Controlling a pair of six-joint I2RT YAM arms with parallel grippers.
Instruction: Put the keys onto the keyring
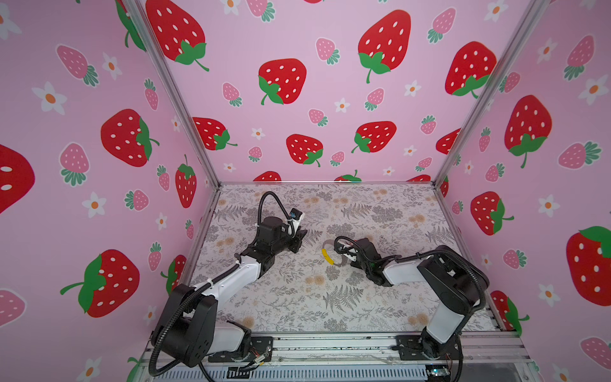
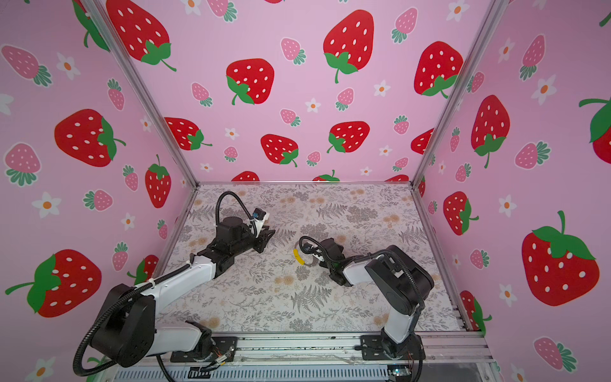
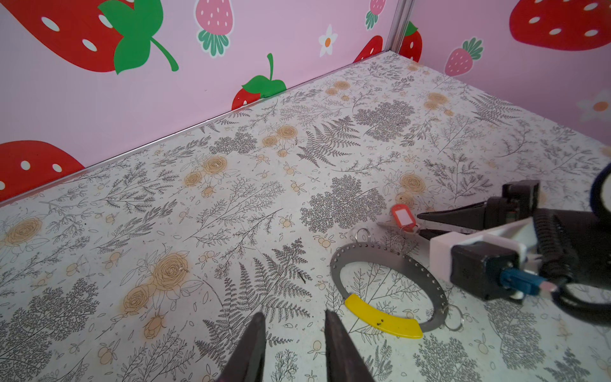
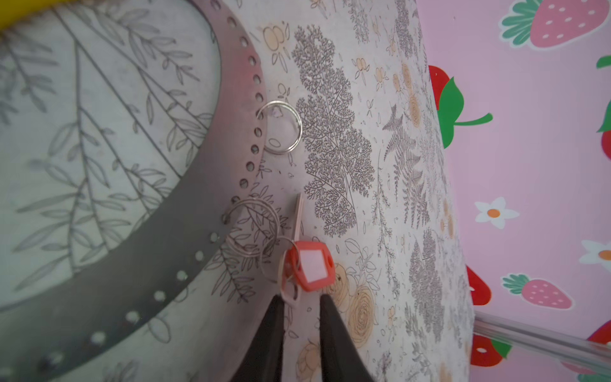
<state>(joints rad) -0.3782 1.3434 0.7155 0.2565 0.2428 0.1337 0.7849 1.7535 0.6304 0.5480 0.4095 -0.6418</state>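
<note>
The keyring (image 3: pixel 344 261) is a flat grey hoop with a yellow segment (image 3: pixel 383 316), lying on the floral table; the yellow segment (image 1: pixel 327 256) (image 2: pixel 298 256) shows in both top views. A key with a red, white-label tag (image 4: pixel 310 264) (image 3: pixel 403 216) lies beside the hoop, its small ring overlapping a split ring (image 4: pixel 254 228) hung from a hoop hole. My right gripper (image 4: pixel 301 297) is open, its tips on either side of the key's head without pinching it. My left gripper (image 3: pixel 295 317) is open and empty, a short way from the yellow segment.
Two more split rings (image 3: pixel 362 234) (image 3: pixel 454 317) hang from the hoop's holes. The right arm's wrist camera and cable (image 3: pixel 479 264) hover over the hoop's edge. Pink strawberry walls (image 1: pixel 314 99) enclose the table on three sides.
</note>
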